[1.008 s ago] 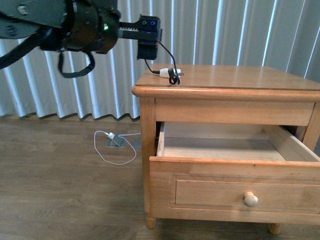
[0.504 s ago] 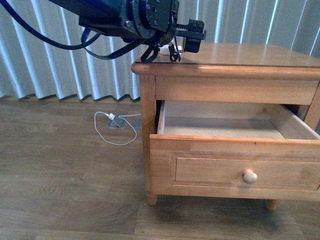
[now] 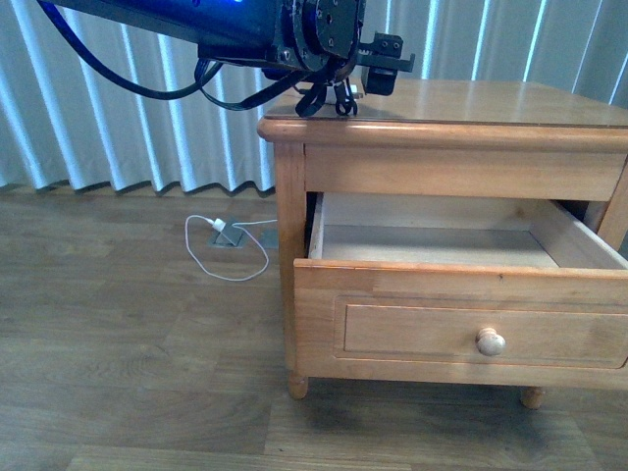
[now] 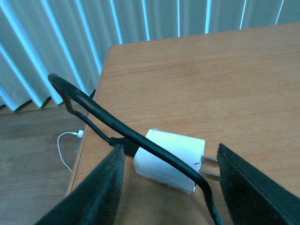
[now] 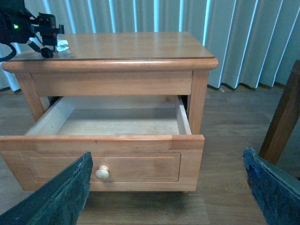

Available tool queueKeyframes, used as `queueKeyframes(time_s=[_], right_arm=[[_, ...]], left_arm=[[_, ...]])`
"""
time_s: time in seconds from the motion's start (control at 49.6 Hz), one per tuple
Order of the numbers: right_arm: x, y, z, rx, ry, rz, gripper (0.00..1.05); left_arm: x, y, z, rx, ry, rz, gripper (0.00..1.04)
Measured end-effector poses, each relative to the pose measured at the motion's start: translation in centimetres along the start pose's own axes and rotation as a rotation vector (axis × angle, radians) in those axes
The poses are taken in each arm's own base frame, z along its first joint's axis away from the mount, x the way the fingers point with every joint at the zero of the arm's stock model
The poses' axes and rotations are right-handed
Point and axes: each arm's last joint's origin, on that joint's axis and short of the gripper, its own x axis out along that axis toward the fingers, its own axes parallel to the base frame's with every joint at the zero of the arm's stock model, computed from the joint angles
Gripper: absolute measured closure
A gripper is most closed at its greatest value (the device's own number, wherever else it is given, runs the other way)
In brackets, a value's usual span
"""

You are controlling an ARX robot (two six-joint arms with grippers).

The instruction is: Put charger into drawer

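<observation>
Left gripper [image 4: 169, 152] hovers over the nightstand [image 3: 491, 103] top by its left edge, jaws spread wide either side of the white charger [image 4: 164, 164], gripping nothing. The charger lies flat there, black cable [image 4: 93, 107] arching over it. Below the top, the drawer [image 3: 461, 329] stands pulled out. Right gripper [image 5: 168, 157] faces the nightstand's front, wide open, empty.

In the front view the left gripper [image 3: 381, 67] hides most of the charger [image 4: 183, 147], and the drawer [image 3: 442, 329] runs past the frame's edge. The left wrist view cuts off the fingers [image 4: 101, 192].
</observation>
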Motion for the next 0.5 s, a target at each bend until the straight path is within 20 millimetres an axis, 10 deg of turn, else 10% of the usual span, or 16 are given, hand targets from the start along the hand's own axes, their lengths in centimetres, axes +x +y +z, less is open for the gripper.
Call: queueKeyframes(time_s=[0.282, 0.504], right_arm=[[0.0, 0.0, 0.0, 0.0, 0.0, 0.0, 0.09], [0.0, 0.0, 0.0, 0.0, 0.0, 0.0, 0.09]], left_arm=[[-1.3, 0.7, -1.0, 0.023, -0.003, 0.001, 1.0], [-4.9, 2.5, 1.9, 0.027, -0.067, -0.032, 1.0]])
